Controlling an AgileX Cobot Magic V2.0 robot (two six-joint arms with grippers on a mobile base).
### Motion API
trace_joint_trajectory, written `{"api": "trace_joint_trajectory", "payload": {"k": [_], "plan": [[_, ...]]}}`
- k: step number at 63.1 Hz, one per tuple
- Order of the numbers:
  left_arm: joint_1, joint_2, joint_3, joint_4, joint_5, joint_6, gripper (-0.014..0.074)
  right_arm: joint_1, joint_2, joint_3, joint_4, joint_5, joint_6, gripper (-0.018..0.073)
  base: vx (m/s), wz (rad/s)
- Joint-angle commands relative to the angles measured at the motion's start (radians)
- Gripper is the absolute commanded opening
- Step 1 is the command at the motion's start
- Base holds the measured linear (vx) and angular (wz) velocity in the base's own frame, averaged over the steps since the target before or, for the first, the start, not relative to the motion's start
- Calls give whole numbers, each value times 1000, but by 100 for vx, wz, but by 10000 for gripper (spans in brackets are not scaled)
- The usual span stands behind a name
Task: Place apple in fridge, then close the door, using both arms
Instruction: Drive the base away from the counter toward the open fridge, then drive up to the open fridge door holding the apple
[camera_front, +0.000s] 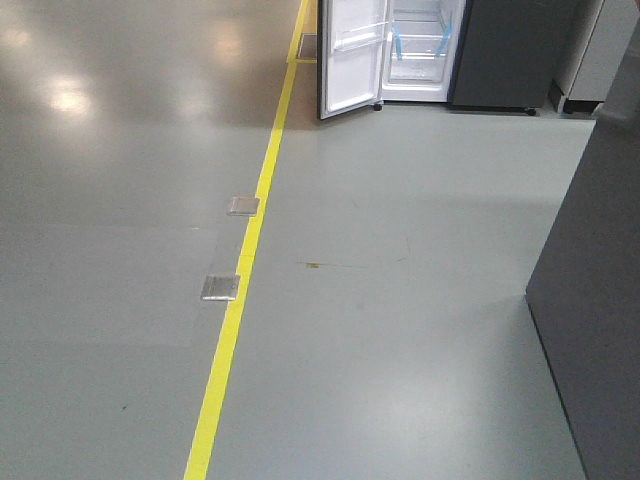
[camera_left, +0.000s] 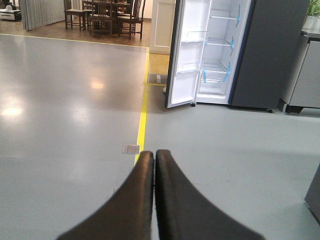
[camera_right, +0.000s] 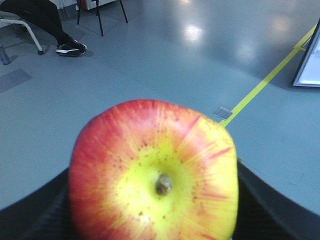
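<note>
A red apple (camera_right: 152, 172) with a yellow-green patch round its stem fills the right wrist view, and my right gripper (camera_right: 152, 200) is shut on it, black fingers showing on both sides. My left gripper (camera_left: 154, 155) is shut with nothing in it, fingertips pressed together above the floor. Far ahead stands the dark grey fridge (camera_front: 510, 50) (camera_left: 272, 50). Its door (camera_front: 350, 55) (camera_left: 189, 55) hangs open to the left, white inside with clear bins. Glass shelves with blue tape show in the white interior (camera_front: 420, 45) (camera_left: 220, 55). Neither gripper appears in the front view.
A yellow floor line (camera_front: 245, 260) (camera_left: 142, 120) runs toward the fridge, with two metal floor plates (camera_front: 243, 206) (camera_front: 220, 287) beside it. A dark cabinet side (camera_front: 595, 290) stands close on the right. A grey-and-white counter cabinet (camera_left: 305, 75) is right of the fridge. Dining chairs (camera_left: 107, 17) stand far back; a seated person's leg (camera_right: 45, 22).
</note>
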Motion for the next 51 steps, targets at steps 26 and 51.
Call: {"api": "trace_joint_trajectory", "payload": {"k": [26,51], "plan": [[-4,-15,20,-10,-72,-8,-6,0,-2,-19,33,-17,-1,-3,29,-4],[-4,-15,20,-10,-72,-8,-6,0,-2,-19,33,-17,-1,-3,31,-9]]}}
